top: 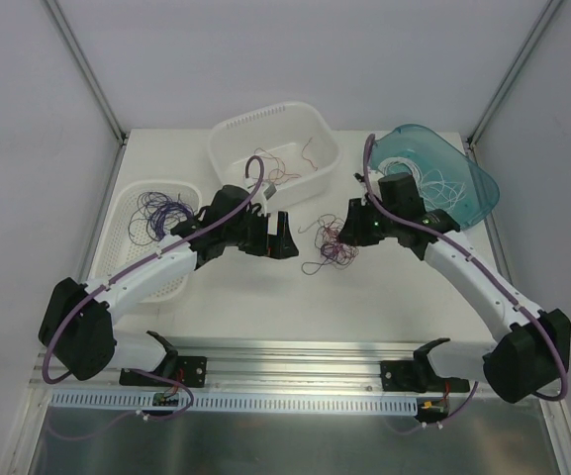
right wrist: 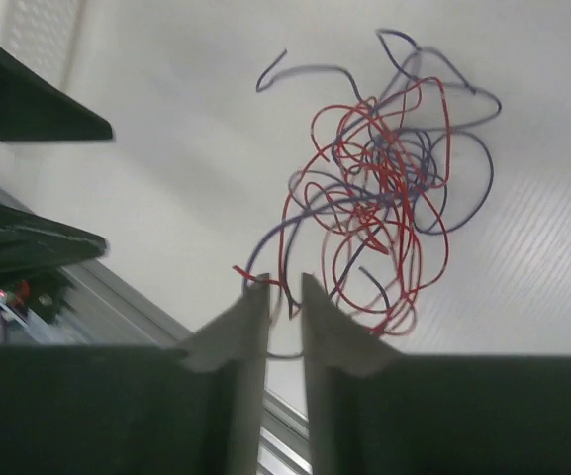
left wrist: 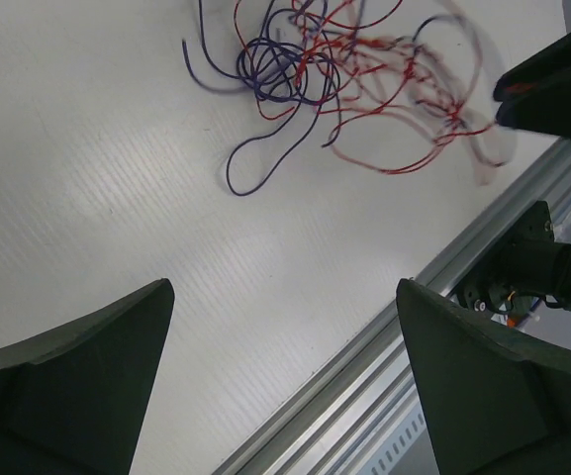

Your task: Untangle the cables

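Observation:
The cables lie as a loose red and purple tangle on the white table between my two grippers. The left wrist view has the tangle at its top, partly blurred. My left gripper hovers just left of it, and its jaws stand wide open over bare table with nothing between them. My right gripper is at the tangle's right edge. In the right wrist view its jaws are drawn nearly together, with red and purple strands of the cables running into the narrow slit between them.
A white basket at the back centre holds a few thin wires. A second white basket on the left holds purple wires. At the back right a teal see-through bin holds white wires. An aluminium rail runs along the near edge.

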